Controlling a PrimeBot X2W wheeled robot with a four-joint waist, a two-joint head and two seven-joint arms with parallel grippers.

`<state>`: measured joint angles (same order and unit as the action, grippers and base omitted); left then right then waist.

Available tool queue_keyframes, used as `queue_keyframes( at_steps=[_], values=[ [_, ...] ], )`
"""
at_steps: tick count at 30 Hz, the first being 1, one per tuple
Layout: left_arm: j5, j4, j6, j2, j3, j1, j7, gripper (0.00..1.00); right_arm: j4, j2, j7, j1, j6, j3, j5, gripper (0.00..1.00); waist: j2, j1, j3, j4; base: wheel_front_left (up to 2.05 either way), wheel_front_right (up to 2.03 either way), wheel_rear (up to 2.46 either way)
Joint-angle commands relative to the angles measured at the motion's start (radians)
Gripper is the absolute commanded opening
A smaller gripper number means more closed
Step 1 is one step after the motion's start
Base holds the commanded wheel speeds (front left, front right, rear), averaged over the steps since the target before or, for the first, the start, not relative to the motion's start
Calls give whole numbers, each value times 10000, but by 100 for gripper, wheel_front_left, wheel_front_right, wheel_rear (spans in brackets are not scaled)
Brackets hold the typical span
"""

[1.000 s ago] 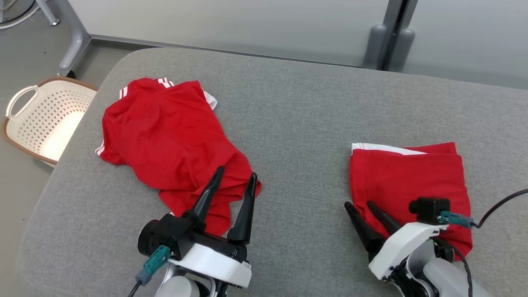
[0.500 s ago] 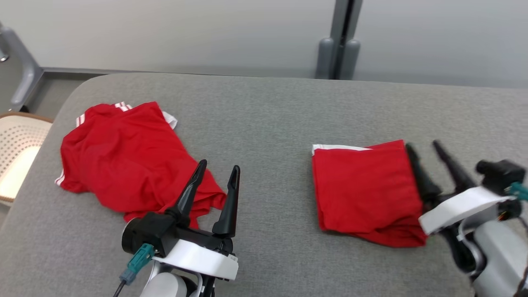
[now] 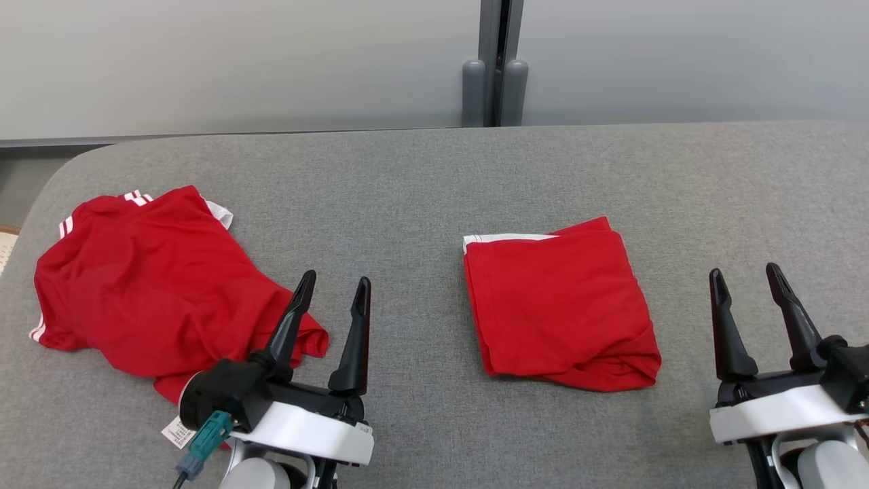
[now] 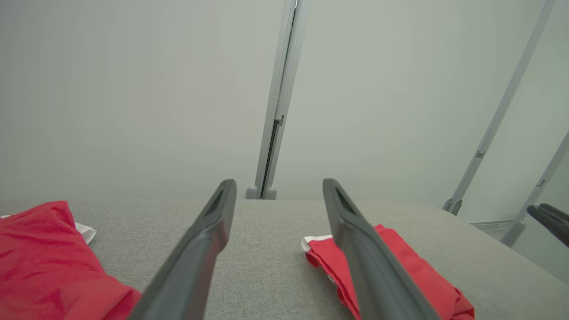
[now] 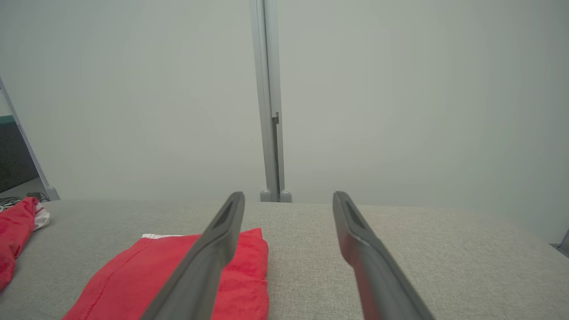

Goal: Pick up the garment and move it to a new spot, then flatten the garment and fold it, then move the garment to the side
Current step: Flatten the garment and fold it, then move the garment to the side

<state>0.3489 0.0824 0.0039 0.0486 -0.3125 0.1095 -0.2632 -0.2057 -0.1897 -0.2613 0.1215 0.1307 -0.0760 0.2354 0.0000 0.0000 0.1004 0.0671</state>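
Two red garments with white trim lie on the grey table. One is crumpled (image 3: 149, 278) at the left, with a white label at its near edge. The other is folded into a rough square (image 3: 557, 305) near the middle. My left gripper (image 3: 337, 280) is open and empty, its fingertips just off the crumpled garment's near right corner. Out to the right of the folded garment, my right gripper (image 3: 744, 273) is also open and empty, apart from the cloth. The left wrist view has the left gripper (image 4: 279, 183) between the crumpled garment (image 4: 40, 258) and the folded one (image 4: 413, 275). The right wrist view has the right gripper (image 5: 289, 195) beside the folded garment (image 5: 146, 275).
The padded grey table (image 3: 421, 190) has a rounded far left corner. Behind it stands a pale wall with a grey upright post (image 3: 494, 81). A sliver of a cream basket (image 3: 5, 238) is at the left edge, off the table. Bare cloth surface lies between and beyond the garments.
The head camera has swung right, shifting the whole picture left. My right gripper has come off the folded garment's near edge and now stands to its right. Both grippers stayed open.
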Motion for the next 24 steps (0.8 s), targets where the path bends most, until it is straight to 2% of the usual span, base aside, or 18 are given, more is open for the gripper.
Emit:
queue_keyframes(
  at_steps=[1,14,19,24],
  values=[
    [-67,-24,-53,37,84,-69,-20,100,109,105,-50,-157,2,88,-131,100,0,0,29,-34,0,0,0],
    [-31,2,-94,40,-135,119,-20,100,-40,353,-51,-170,2,256,-284,100,0,0,201,200,0,0,0],
    [17,11,-81,38,-249,128,-20,100,-702,359,-25,78,2,111,227,100,0,0,383,457,0,0,0],
    [31,-6,-80,37,-373,281,-19,100,-1632,236,563,662,2,-209,1000,100,0,0,720,730,0,0,0]
  ],
)
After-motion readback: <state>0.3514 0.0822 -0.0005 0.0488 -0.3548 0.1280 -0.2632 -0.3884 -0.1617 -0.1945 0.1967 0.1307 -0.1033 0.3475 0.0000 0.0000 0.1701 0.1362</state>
